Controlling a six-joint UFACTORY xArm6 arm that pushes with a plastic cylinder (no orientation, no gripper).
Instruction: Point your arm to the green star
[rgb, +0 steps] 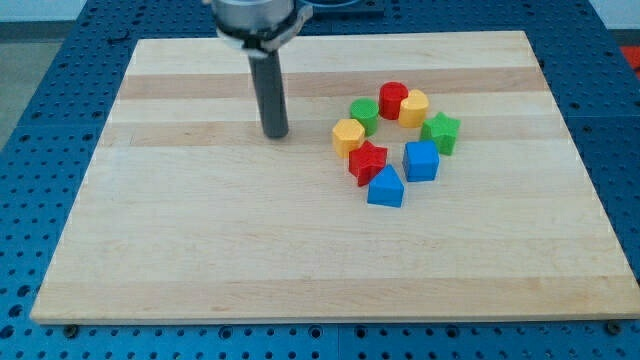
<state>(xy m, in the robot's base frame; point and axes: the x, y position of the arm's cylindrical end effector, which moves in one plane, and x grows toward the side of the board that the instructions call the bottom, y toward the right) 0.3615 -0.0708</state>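
The green star (441, 132) lies on the wooden board (200, 250) at the right side of a ring of blocks. My tip (275, 134) stands on the board well to the left of the star, with the ring between them. It is closest to the yellow hexagon (348, 136) and touches no block.
The ring also holds a green cylinder (363, 115), a red cylinder (393, 99), a yellow block (414, 107), a blue cube (421, 160), a blue triangle (386, 187) and a red star (367, 160). A blue perforated table surrounds the board.
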